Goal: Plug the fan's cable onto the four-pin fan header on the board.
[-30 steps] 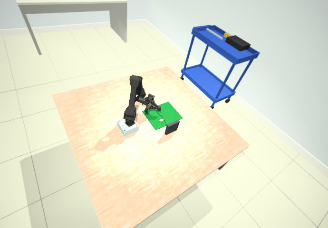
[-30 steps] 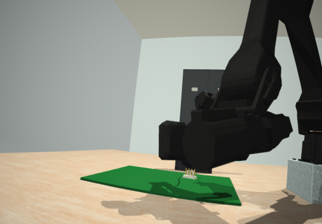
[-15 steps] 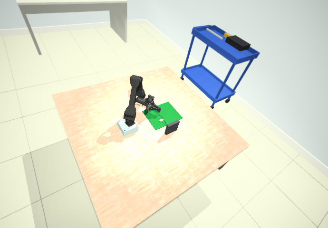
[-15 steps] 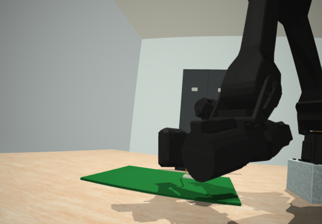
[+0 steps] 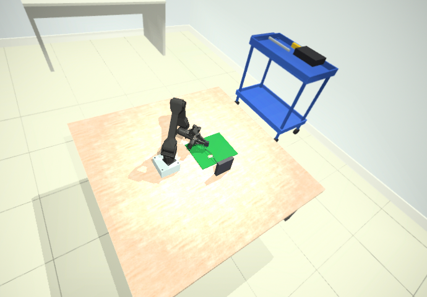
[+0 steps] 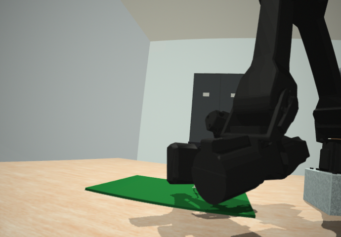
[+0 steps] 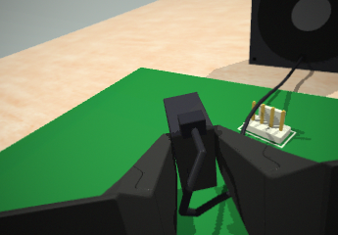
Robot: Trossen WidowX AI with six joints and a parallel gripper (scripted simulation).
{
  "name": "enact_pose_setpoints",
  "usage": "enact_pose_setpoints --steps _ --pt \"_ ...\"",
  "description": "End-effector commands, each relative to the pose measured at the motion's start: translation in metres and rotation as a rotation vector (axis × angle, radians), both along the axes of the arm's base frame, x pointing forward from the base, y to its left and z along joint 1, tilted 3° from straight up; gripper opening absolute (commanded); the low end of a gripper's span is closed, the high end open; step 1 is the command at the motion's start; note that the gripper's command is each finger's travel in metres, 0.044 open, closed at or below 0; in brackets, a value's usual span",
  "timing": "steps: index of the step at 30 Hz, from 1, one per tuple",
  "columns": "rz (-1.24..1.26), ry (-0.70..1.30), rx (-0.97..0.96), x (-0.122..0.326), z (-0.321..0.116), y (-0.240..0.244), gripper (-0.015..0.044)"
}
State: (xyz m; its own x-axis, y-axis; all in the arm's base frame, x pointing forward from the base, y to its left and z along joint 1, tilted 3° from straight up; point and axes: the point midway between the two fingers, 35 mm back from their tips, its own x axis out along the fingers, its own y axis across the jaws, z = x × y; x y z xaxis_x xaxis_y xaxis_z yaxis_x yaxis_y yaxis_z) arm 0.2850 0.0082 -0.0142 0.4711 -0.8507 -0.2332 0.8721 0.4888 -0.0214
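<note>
Plug pinched in gripper, fingers nearly closed on it, over board. Header sits beside the right-hand finger in wrist view, pins bare, cable passing just by it. Fan stands beyond the header.

The wrist view crops the fan.

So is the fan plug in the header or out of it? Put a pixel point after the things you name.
Out: the fan plug (image 7: 196, 164) is between the gripper's fingers, while the four-pin header's pins (image 7: 272, 118) stand bare.
</note>
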Motion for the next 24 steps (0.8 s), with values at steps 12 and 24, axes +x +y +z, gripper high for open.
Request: enact_pose_setpoints --steps 12,24 --pt "-0.002 -0.001 0.003 -0.001 -0.013 0.000 0.0000" --pt "-0.002 -0.001 0.003 -0.001 -0.022 0.000 0.0000"
